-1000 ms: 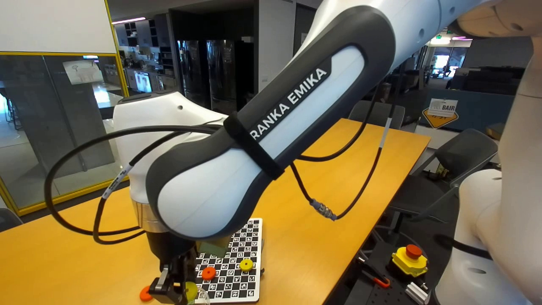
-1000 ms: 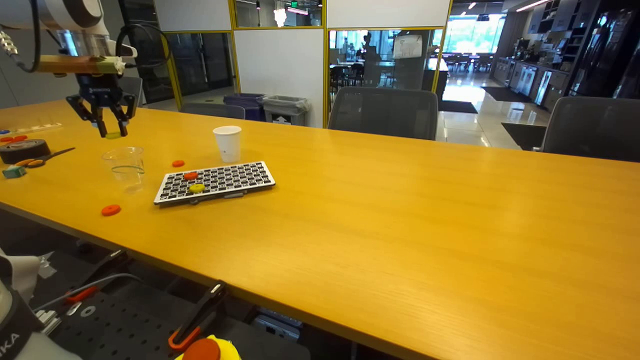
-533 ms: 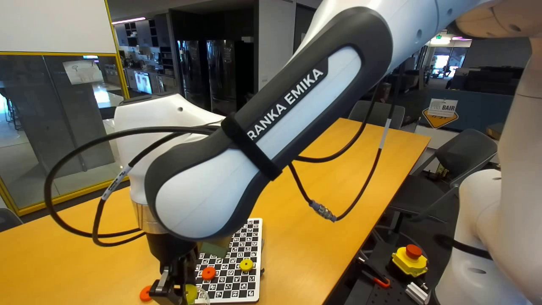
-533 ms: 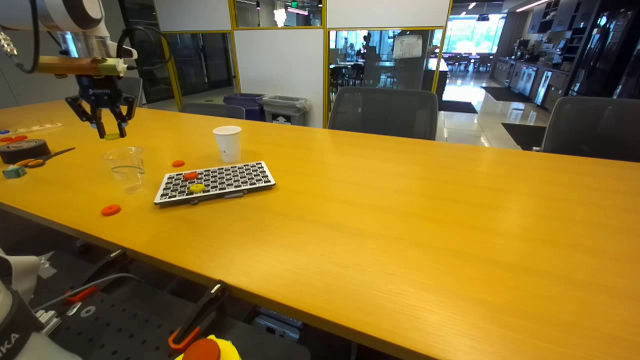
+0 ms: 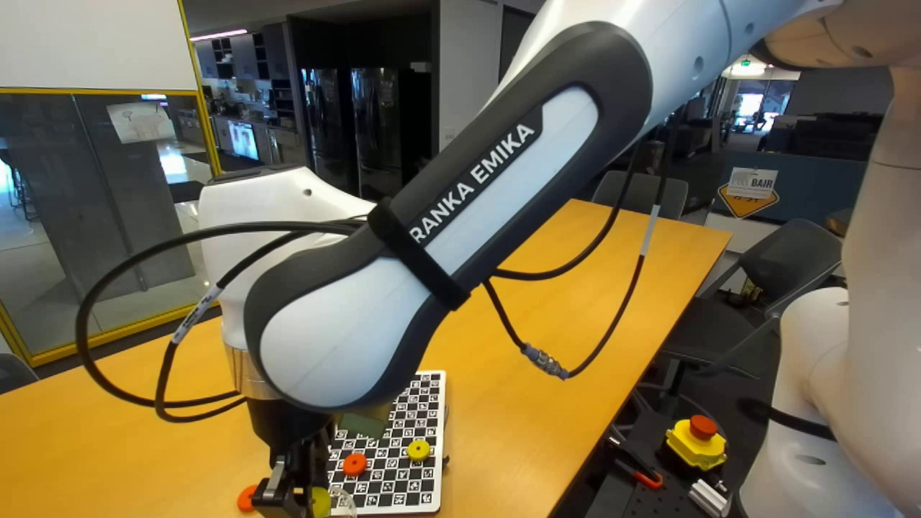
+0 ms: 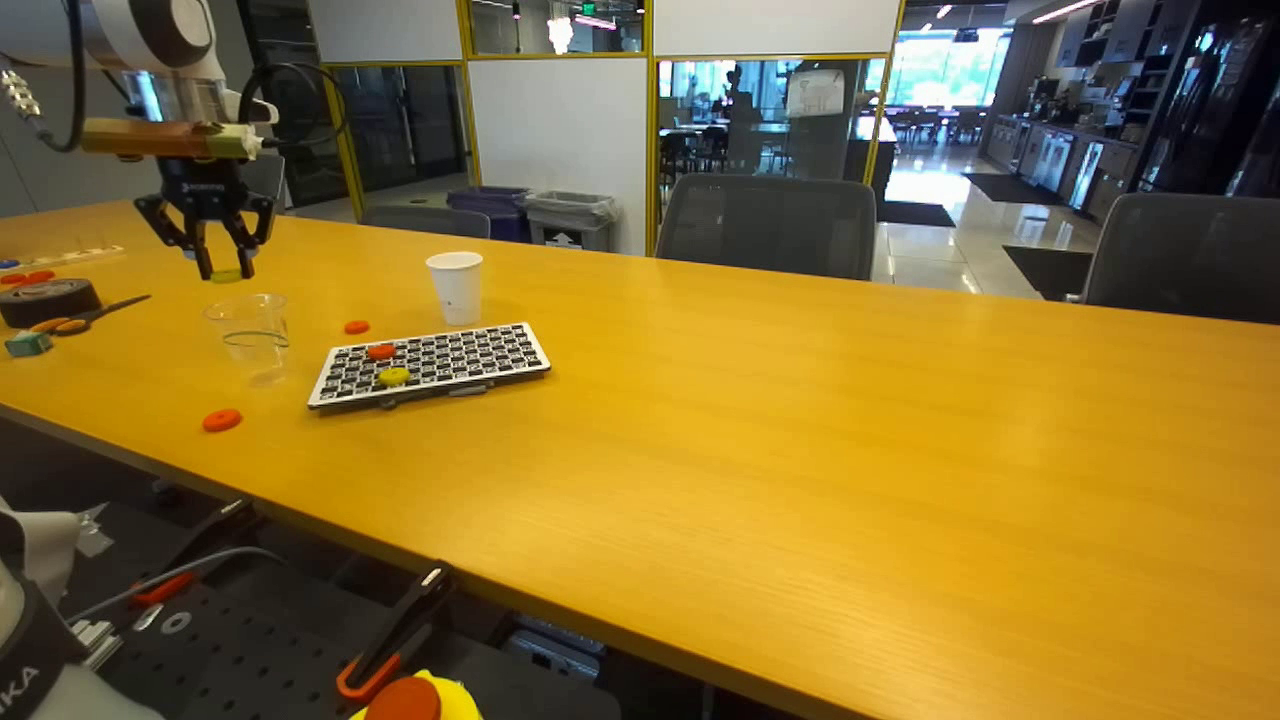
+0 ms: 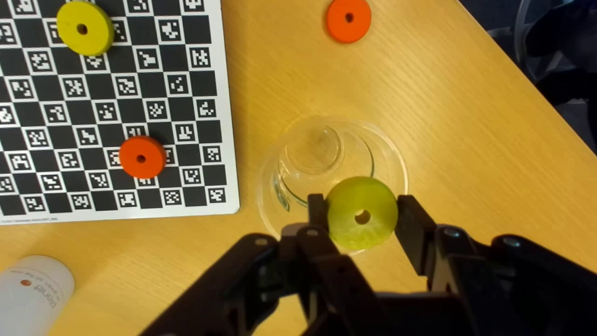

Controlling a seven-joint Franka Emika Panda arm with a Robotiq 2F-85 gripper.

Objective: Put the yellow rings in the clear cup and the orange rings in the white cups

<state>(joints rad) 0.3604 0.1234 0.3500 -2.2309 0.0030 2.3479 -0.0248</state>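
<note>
One yellow ring point(image 7: 343, 203), held: the hand point(image 7: 362, 213) is standing partly closed, pinching it by opposite edges and hovering above the clear cup point(image 7: 313, 175).

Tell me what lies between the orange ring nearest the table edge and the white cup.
A corner of the checkered board, bearing another orange ring; the wrist view and an exterior view show it.
</note>
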